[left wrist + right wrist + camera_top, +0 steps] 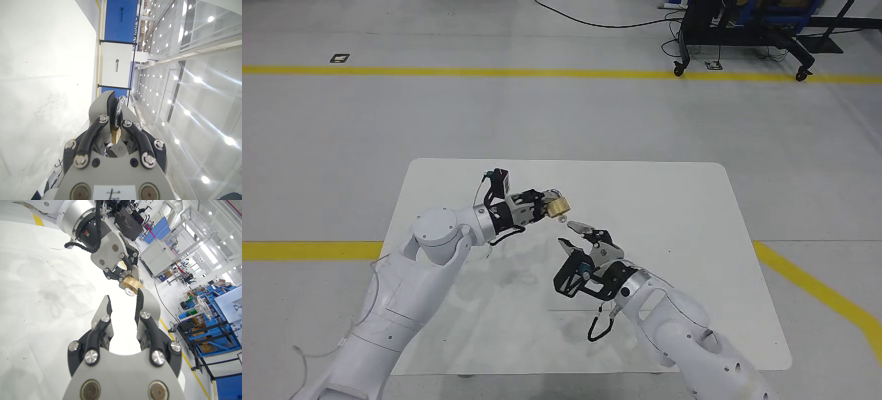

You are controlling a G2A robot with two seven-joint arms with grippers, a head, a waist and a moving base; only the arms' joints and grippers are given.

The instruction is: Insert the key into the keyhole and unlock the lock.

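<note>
Gripping the brass lock (132, 283) in the closed left tool (117, 102), held above the surface (682, 200). Right tool (123, 295) open and empty, just beside the lock's keyhole end. Silver piece (129, 291) at that end: key or cylinder face, impossible to tell. Unlocking likely still ahead.

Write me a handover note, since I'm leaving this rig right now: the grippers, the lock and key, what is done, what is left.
Left gripper: shut on the brass lock, held above the white table.
Right gripper: fingers open, nothing between them, just short of the lock's keyhole end.
Key: a small silver piece sits at the keyhole face; I cannot tell whether it is the key's head or the lock's own cylinder.
Done: lock lifted and presented.
Left: check the key is in, turn it, free the shackle.
</note>
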